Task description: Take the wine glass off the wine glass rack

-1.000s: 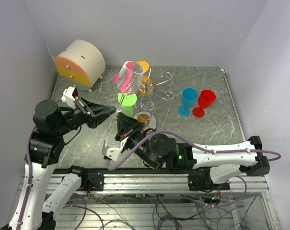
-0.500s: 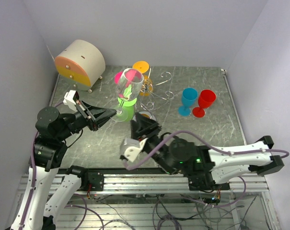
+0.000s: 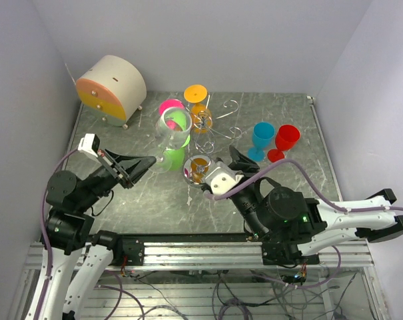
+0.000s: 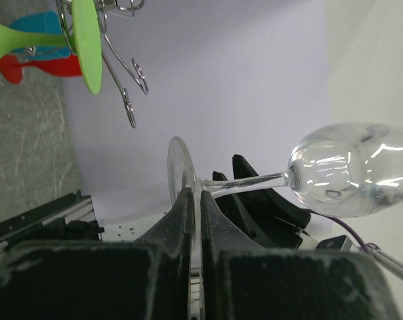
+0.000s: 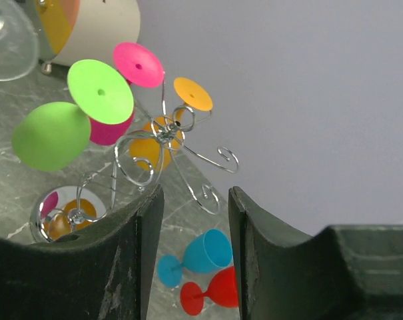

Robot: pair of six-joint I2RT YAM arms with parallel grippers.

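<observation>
Wine glass — clear, held aloft just left of the wine glass rack, apparently free of its hooks. The stem runs straight out from the left gripper, which is clamped on the foot. Right gripper — jaws apart, empty, beside the rack's base.

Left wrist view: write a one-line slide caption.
Left tool pinches the foot of a clear wine glass, held sideways, apart from the silver wire rack.
</observation>
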